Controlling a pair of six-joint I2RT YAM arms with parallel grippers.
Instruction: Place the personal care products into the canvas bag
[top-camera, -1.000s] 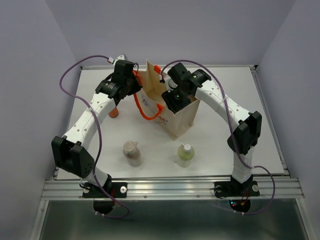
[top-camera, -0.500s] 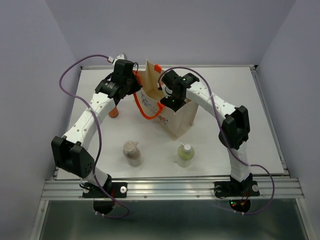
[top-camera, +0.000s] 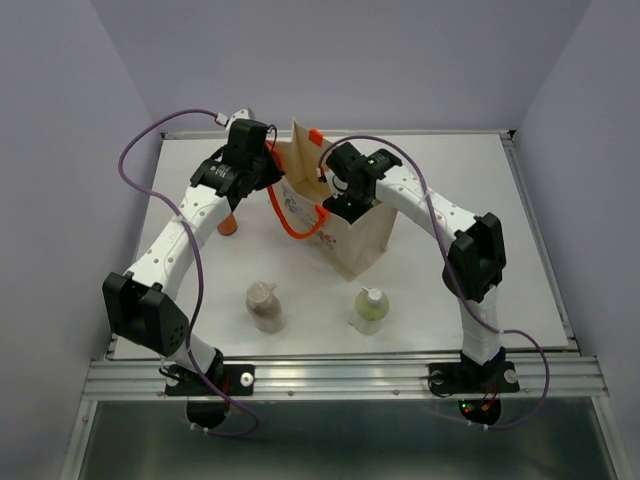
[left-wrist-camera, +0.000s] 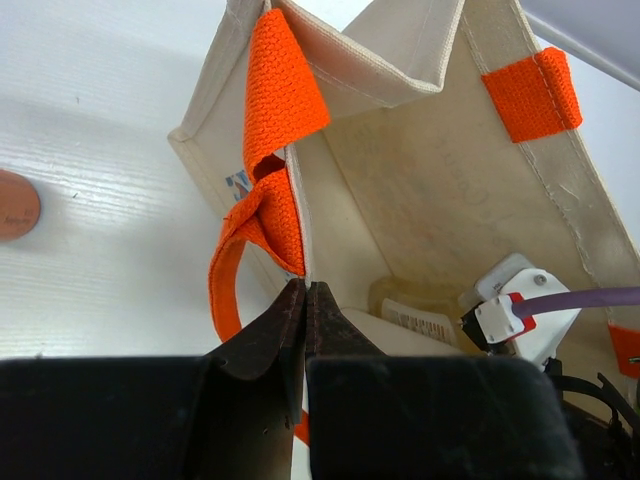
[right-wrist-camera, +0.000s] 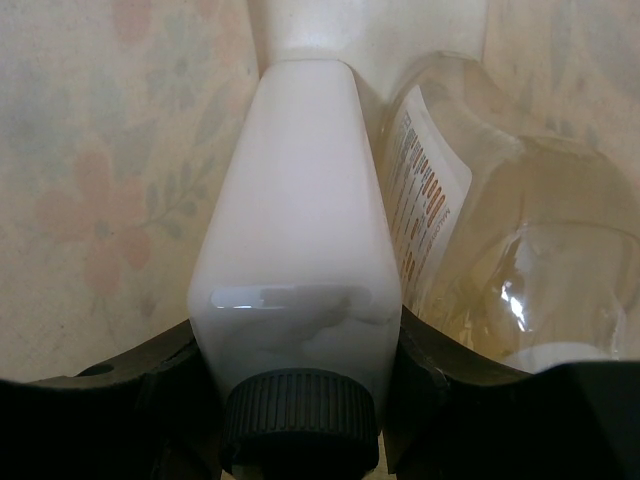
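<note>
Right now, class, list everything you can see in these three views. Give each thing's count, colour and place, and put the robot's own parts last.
canvas bag: one, beige with orange handles, standing open mid-table
whitish bottle: one, dark cap, inside the bag
amber bottle: one, inside the bag, beside the whitish one
orange bottle: one, on the table left of the bag, partly hidden under the left arm
tan-brown bottle: one, on the table's near side, left of the green one
pale green bottle: one, white cap, on the table in front of the bag
table: one, white
left gripper: one, black fingers shut on the bag's rim beside a handle
right gripper: one, black fingers down inside the bag, closed on the whitish bottle
</note>
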